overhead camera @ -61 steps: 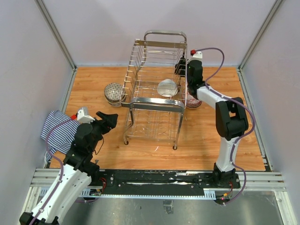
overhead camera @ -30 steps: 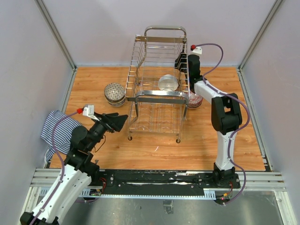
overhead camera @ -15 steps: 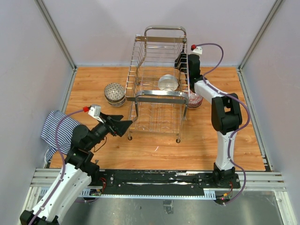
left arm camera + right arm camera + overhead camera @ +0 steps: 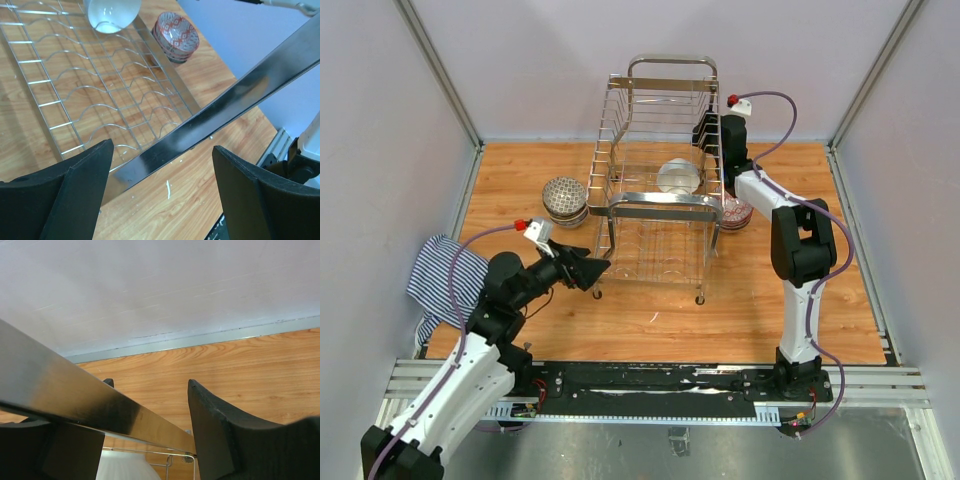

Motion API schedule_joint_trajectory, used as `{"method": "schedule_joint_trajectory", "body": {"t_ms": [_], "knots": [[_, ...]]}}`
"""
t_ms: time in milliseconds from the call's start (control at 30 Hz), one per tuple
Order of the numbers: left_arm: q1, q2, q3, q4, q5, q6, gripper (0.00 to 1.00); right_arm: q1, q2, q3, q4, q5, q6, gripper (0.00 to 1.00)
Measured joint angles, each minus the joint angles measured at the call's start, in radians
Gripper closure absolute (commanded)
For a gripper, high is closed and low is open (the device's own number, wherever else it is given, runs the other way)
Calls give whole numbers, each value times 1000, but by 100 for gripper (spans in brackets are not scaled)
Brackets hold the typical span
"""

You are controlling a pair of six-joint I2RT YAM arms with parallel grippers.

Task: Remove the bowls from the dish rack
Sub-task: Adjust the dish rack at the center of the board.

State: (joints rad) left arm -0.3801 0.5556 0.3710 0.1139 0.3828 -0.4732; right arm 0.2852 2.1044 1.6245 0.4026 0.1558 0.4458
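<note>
The left gripper (image 4: 162, 145) is open, with the dish rack's (image 4: 260, 85) near chrome rail crossing between its fingers. A white bowl (image 4: 111, 12) lies in the rack's far end, well beyond it. The right gripper (image 4: 149, 390), its fingers apart, straddles the far top rail. Only the overhead view shows the speckled bowls (image 4: 563, 198) stacked left of the rack.

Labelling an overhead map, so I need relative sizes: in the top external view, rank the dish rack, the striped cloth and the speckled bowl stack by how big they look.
1. dish rack, by far the largest
2. striped cloth
3. speckled bowl stack
</note>
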Motion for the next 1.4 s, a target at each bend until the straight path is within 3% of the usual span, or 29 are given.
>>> {"method": "schedule_joint_trajectory", "body": {"t_ms": [400,900,1400], "knots": [[-50,158,44,-43,-53,16,15,0,0,2,-4,0,1,38],[-67,99,50,-234,-459,-148,12,-6,-2,-13,-6,40,9,36],[-67,217,108,-244,-613,-204,9,-7,-123,-186,13,32,-24,34]]}}
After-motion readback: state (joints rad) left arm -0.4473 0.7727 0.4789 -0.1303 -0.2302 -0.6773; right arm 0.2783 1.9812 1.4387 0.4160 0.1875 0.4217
